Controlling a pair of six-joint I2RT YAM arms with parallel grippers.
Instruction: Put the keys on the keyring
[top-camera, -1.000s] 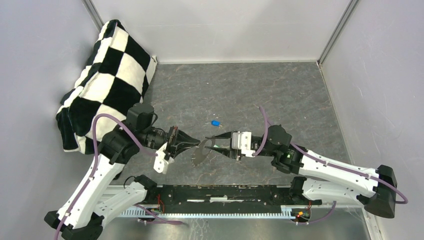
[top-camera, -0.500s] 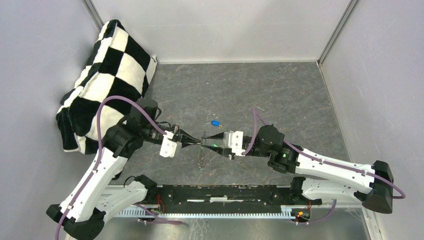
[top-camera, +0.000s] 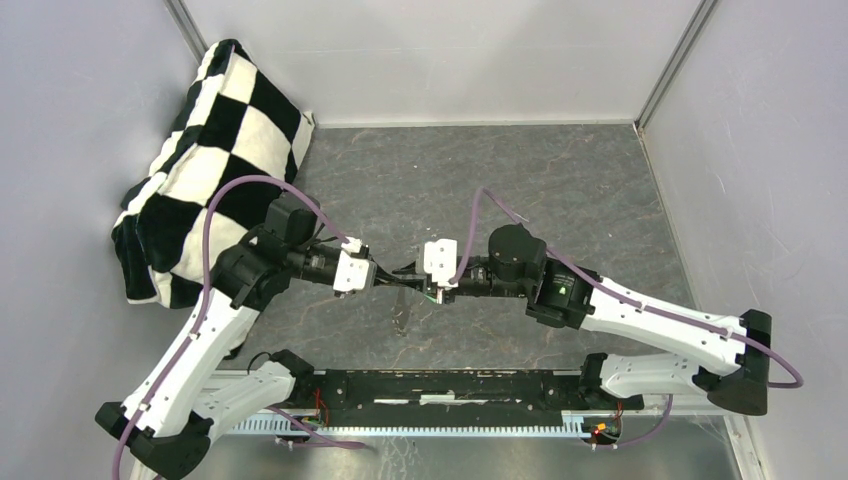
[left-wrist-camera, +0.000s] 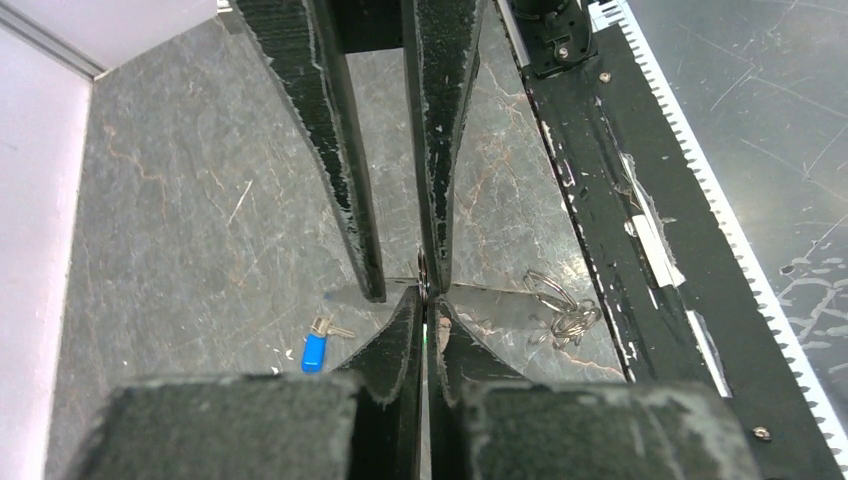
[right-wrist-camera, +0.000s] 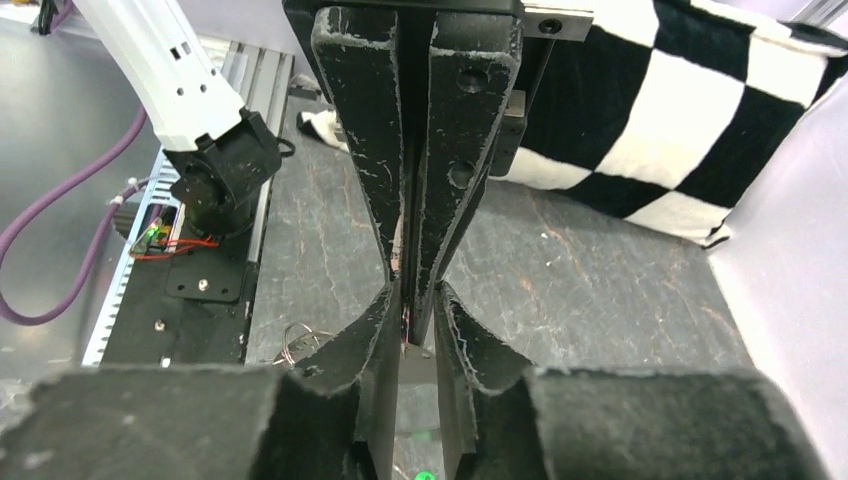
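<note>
Two tips close, left pincer (left-wrist-camera: 425, 305) closed, right pincer (right-wrist-camera: 415, 300) slightly parted

Blue key (left-wrist-camera: 316, 348), plastic head, thin metal blade, lying flat at lower left, keyring (left-wrist-camera: 557, 308), thin looped grey metal, hanging right of centre from the gripped thin metal piece.
</note>
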